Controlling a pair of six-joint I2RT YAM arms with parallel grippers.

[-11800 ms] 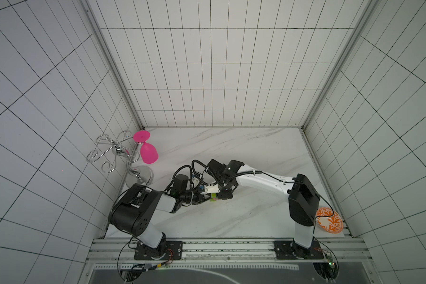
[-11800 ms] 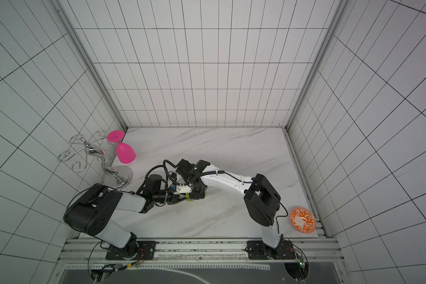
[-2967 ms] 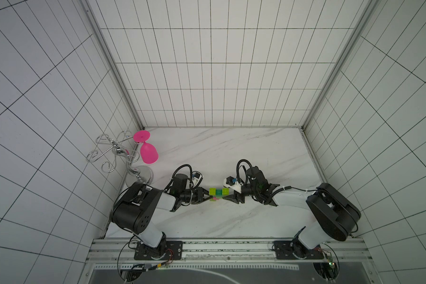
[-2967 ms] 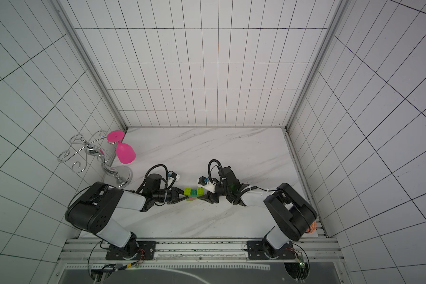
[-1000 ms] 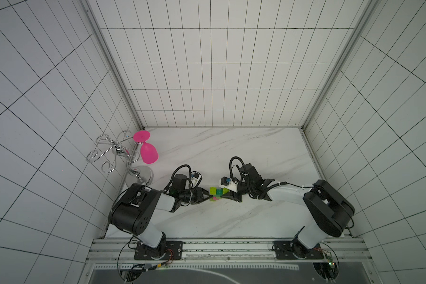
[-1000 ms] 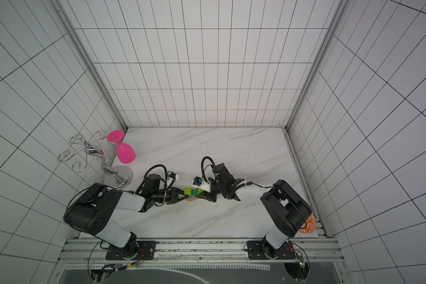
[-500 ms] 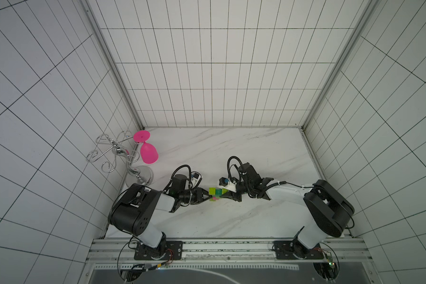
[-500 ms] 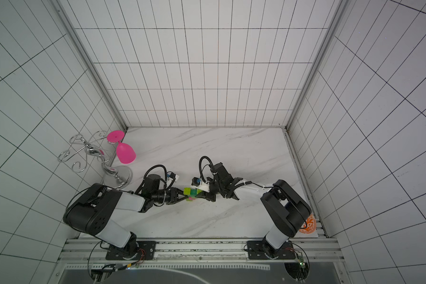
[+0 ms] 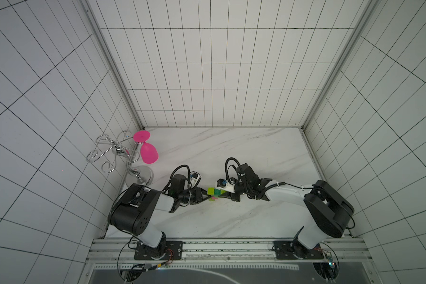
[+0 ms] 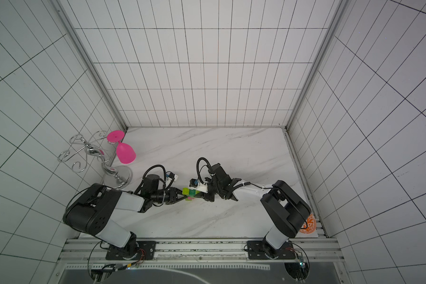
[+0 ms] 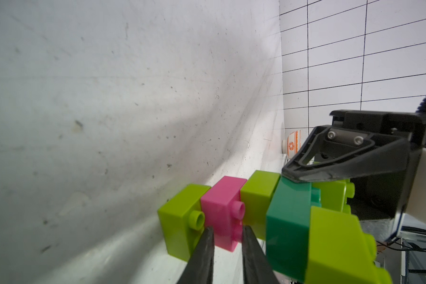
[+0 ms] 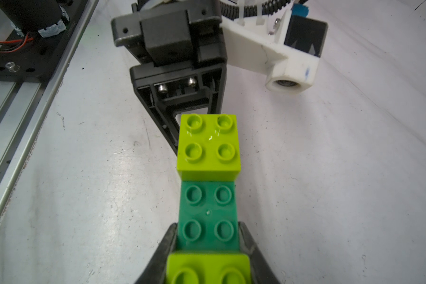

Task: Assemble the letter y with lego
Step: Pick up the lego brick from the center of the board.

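The letter y (image 9: pixel 214 193) (image 10: pixel 190 193) lies on its side low over the marble table, held between both arms. In the left wrist view my left gripper (image 11: pixel 228 231) is shut on the pink brick (image 11: pixel 221 204) of the stem, with lime bricks (image 11: pixel 180 216) either side of it. My right gripper (image 12: pixel 208 233) is shut on the dark green crossbar (image 12: pixel 208 209), its fingers (image 12: pixel 167 243) pressing both long sides. One lime tip (image 12: pixel 208 145) sits at the crossbar's far end. Another lime tip (image 12: pixel 207 268) sits right between the fingers. In both top views the two grippers face each other.
A pink goblet (image 9: pixel 148 153) hangs on a wire rack (image 9: pixel 113 152) at the table's left edge. An orange patterned bowl (image 10: pixel 309 223) stands at the front right corner, behind the right arm's base. A metal rail (image 9: pixel 207 246) runs along the front.
Over the last second the right gripper and the bricks have shifted very slightly to the left. Both grips look the same as before.
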